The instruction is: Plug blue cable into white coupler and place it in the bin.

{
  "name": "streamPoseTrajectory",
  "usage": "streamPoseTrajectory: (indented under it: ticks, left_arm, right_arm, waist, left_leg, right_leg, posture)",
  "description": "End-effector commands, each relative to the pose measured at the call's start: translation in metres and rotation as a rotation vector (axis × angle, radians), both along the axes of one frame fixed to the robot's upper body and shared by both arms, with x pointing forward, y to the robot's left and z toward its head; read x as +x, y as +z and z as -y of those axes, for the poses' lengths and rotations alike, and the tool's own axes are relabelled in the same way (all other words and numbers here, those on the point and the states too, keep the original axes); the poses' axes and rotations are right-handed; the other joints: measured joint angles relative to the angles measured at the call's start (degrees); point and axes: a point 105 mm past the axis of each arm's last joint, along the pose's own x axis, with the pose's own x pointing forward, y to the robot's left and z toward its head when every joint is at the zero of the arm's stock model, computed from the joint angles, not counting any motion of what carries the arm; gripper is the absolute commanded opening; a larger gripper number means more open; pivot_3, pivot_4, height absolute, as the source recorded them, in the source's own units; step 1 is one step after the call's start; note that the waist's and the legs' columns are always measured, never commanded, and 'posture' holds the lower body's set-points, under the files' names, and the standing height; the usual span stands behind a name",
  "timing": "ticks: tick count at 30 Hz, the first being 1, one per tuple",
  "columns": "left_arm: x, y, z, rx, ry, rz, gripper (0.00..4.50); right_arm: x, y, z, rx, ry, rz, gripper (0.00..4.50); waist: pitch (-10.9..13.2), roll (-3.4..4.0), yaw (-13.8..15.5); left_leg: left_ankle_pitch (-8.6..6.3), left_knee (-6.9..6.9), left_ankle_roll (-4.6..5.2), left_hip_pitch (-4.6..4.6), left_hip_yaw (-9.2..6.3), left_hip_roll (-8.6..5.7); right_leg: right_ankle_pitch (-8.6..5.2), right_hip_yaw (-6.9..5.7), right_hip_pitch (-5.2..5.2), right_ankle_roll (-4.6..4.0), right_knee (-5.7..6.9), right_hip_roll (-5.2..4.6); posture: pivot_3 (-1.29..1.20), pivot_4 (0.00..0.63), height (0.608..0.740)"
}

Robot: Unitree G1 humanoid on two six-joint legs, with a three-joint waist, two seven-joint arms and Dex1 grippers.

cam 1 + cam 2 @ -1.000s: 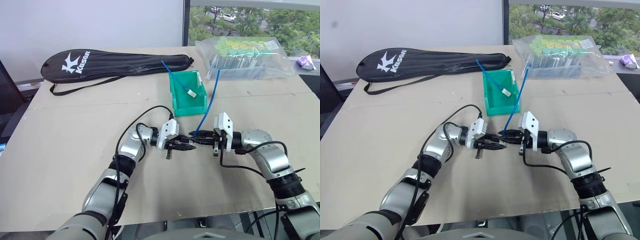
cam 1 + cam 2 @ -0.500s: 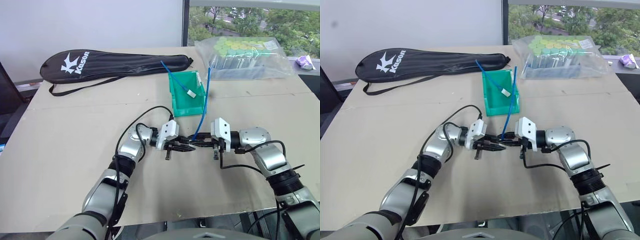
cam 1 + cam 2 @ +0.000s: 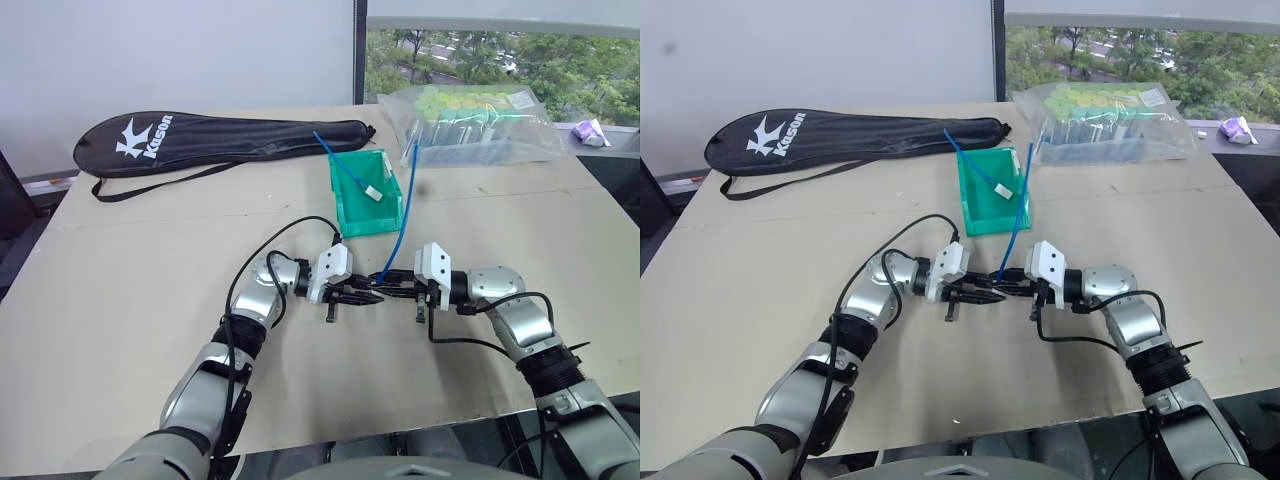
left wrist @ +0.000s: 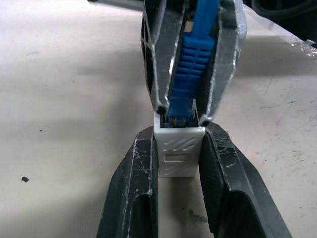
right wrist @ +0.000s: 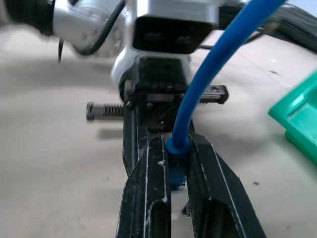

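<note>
The left claw [image 3: 362,295] and the right claw [image 3: 392,291] meet tip to tip at the centre of the frame, above the tabletop [image 3: 130,260]. In the left wrist view, the left claw pinches the white coupler [image 4: 178,151] between its two black fingers [image 4: 132,198]. The right claw is pressed together on the plug boot of the blue cable [image 4: 190,54], and the plug tip sits in the coupler's socket opening. From the right claw the cable rises toward the upper right of the frame [image 3: 404,205], passing beside the right wall of the green bin [image 3: 345,205]. The bin stands just above the claws in the frame, apart from them. Inside it lies a second blue cable with a white block end [image 3: 371,192]. At upper left lies a black racket cover [image 3: 220,140] printed "Kason" in white. At upper right lies a clear bag of green-capped items [image 3: 470,120].
</note>
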Motion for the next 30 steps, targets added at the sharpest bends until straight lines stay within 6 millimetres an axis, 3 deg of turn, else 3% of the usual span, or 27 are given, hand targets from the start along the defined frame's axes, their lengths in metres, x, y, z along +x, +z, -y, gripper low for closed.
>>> streamPoseTrajectory:
  ticks: [1, 3, 4, 5, 10, 13, 20, 26, 30]
  left_arm:
    - [-0.010, -0.011, 0.003, 0.035, -0.031, -0.034, 1.95]
    - [-0.007, -0.008, 0.001, 0.035, -0.005, 0.023, 2.95]
    - [-0.006, -0.002, -0.001, 0.020, 0.010, 0.052, 3.12]
    - [-0.005, 0.005, -0.005, 0.004, 0.029, 0.080, 3.72]
    - [-0.006, 0.029, -0.025, -0.022, 0.115, 0.153, 3.72]
    - [-0.008, 0.063, -0.040, -0.117, 0.289, 0.153, 3.72]
    - [-0.004, 0.126, -0.062, -0.239, 0.681, 0.107, 3.72]
    - [-0.011, 0.136, -0.071, -0.145, 0.754, 0.092, 3.72]
    - [-0.009, 0.132, -0.073, -0.109, 0.801, 0.081, 3.78]
  right_arm:
    - [-0.001, -0.003, 0.003, -0.032, -0.009, -0.036, 0.00]
    - [0.002, 0.015, 0.004, 0.007, -0.016, -0.001, 0.00]
    - [0.004, 0.030, 0.005, 0.035, -0.019, 0.022, 0.00]
    - [0.004, 0.044, 0.006, 0.046, -0.015, 0.048, 0.00]
    - [0.009, 0.087, 0.009, 0.112, -0.026, 0.089, 0.00]
    - [0.029, 0.120, 0.008, 0.181, -0.113, 0.121, 0.00]
    - [0.079, 0.121, -0.005, 0.113, -0.264, 0.046, 0.00]
    - [0.119, 0.119, -0.017, 0.078, -0.372, -0.063, 0.00]
    - [0.146, 0.129, -0.014, 0.087, -0.503, -0.045, 1.61]
  waist:
    - [0.03, 0.04, 0.04]
    - [0.08, 0.13, 0.06]
    - [0.13, 0.19, 0.07]
    - [0.24, 0.29, -0.01]
    - [0.47, 0.43, -0.07]
    - [0.60, 0.50, -0.17]
    - [0.88, 0.36, 0.30]
    - [1.00, 0.32, -0.11]
    - [1.07, 0.33, -0.18]
  left_leg:
    - [0.00, 0.00, 0.00, -0.02, 0.00, -0.01]
    - [0.00, 0.00, 0.00, -0.12, -0.01, -0.03]
    - [0.00, 0.00, 0.00, -0.13, -0.01, -0.04]
    - [0.00, 0.00, 0.00, -0.17, -0.01, -0.05]
    - [0.00, 0.01, 0.00, -0.89, 0.03, -0.05]
    - [0.01, 0.01, -0.01, -1.23, -0.04, 0.02]
    - [0.01, 0.00, -0.01, -1.39, -0.10, -0.14]
    - [0.02, 0.05, -0.02, -1.35, 0.13, -0.22]
    - [0.13, -0.07, -0.21, -1.36, 0.16, -0.18]
  right_leg:
    - [0.00, 0.00, -0.02, 0.00, 0.00, -0.02]
    - [0.00, -0.01, -0.09, 0.00, -0.03, -0.06]
    - [0.00, -0.01, -0.10, 0.00, -0.03, -0.07]
    - [0.00, -0.02, -0.13, 0.00, -0.04, -0.09]
    - [0.04, 0.06, -1.01, 0.02, 0.14, -0.19]
    - [0.04, 0.03, -1.33, 0.02, 0.15, -0.13]
    - [0.04, -0.04, -1.40, 0.05, 0.13, -0.41]
    - [0.05, 0.00, -1.41, 0.06, 0.17, -0.39]
    - [0.04, 0.00, -1.48, 0.07, 0.13, -0.35]
  posture:
    - [0.00, 0.150, 0.740]
    - [0.00, 0.150, 0.740]
    - [0.00, 0.150, 0.740]
    - [0.00, 0.150, 0.740]
    - [0.00, 0.150, 0.740]
    - [0.00, 0.150, 0.740]
    - [0.00, 0.150, 0.740]
    - [0.00, 0.150, 0.740]
    - [0.00, 0.150, 0.740]
